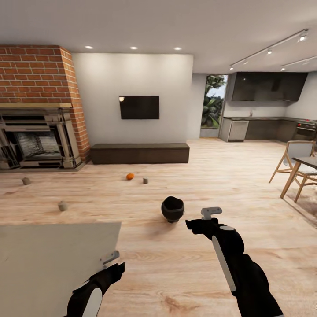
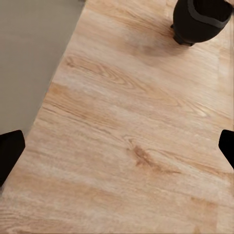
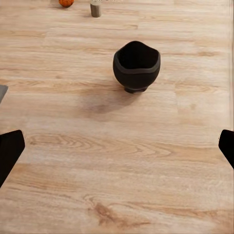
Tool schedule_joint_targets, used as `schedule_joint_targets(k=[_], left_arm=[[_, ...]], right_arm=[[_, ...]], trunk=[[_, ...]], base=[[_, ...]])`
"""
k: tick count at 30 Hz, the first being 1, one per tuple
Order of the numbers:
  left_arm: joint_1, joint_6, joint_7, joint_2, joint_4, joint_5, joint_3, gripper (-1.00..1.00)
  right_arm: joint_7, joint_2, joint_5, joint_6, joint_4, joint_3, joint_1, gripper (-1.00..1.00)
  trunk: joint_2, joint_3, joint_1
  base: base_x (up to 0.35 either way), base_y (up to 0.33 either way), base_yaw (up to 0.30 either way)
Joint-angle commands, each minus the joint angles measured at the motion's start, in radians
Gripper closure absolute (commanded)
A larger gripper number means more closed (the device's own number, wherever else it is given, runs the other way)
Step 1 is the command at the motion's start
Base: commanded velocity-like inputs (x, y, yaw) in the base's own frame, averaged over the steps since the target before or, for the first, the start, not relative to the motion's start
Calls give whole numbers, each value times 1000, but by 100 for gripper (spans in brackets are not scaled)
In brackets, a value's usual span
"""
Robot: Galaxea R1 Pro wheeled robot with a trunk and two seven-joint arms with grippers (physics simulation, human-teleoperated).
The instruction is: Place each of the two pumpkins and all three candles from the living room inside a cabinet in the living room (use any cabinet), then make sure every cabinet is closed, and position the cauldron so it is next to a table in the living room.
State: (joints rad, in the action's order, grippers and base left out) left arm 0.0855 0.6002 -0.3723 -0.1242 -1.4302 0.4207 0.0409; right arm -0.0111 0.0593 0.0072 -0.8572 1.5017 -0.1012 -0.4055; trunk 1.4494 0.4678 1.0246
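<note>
Standing upright on the floor at frame centre: cauldron, just left of and beyond the right tool, clearly the nearer arm. Both tools spread wide, holding nothing; left tool hovering lower left by the desk. Waiting beyond: pumpkin, candle.

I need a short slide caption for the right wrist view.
Open right gripper above wood floor, facing black cauldron, pumpkin and candle beyond.

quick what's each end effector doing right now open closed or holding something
Left end effector: open, empty, over bare wooden floor.
Right end effector: open, empty, short of the black round-bellied cauldron.
</note>
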Motion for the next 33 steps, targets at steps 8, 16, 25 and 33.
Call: schedule_joint_targets(k=[8,16,25,33], left_arm=[[0,1,-10,1,-1,10,4,-100],[0,0,-9,1,-1,10,3,-100],[0,-1,-8,1,-1,12,1,-100],[0,-1,-8,1,-1,11,2,-100]], right_arm=[[-1,1,2,-5,2,0,-1,-100],[-1,1,2,-4,3,0,-1,-100],[-1,1,2,-4,4,0,-1,-100],[-1,1,2,-4,5,0,-1,-100]], trunk=[[1,1,0],[1,1,0],[1,1,0],[1,1,0]], base=[[297,73,-210],[330,9,-36],[335,10,-4],[335,61,0]])
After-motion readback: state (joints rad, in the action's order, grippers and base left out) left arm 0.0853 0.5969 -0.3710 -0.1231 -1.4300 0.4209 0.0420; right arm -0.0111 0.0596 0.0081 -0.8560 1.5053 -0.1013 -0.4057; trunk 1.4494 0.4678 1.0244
